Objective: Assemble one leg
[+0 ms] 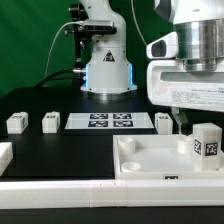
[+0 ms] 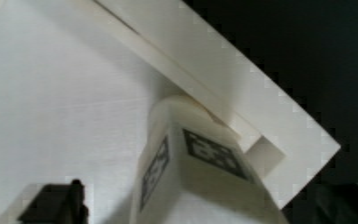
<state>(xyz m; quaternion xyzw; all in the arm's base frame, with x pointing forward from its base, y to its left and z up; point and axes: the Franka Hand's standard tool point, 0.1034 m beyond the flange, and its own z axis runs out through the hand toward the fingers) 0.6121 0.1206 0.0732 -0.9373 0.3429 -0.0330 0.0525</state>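
A leg (image 1: 205, 142), a small white block with a black-and-white tag, stands upright in the right near corner of the large white tray (image 1: 150, 162). My gripper (image 1: 194, 128) hangs just above it, and one dark finger (image 1: 183, 122) shows beside the leg's top. In the wrist view the leg (image 2: 204, 150) stands between the jaws against the tray's raised rim (image 2: 220, 70). A black finger (image 2: 51, 203) stands apart from the leg, with bare tray between them. The other finger is not clear. The gripper is open around the leg.
Three more legs stand on the black table: two at the exterior view's left (image 1: 16, 122) (image 1: 50, 121) and one by the gripper (image 1: 163, 122). The marker board (image 1: 110, 121) lies between them. A white base (image 1: 105, 70) stands behind it.
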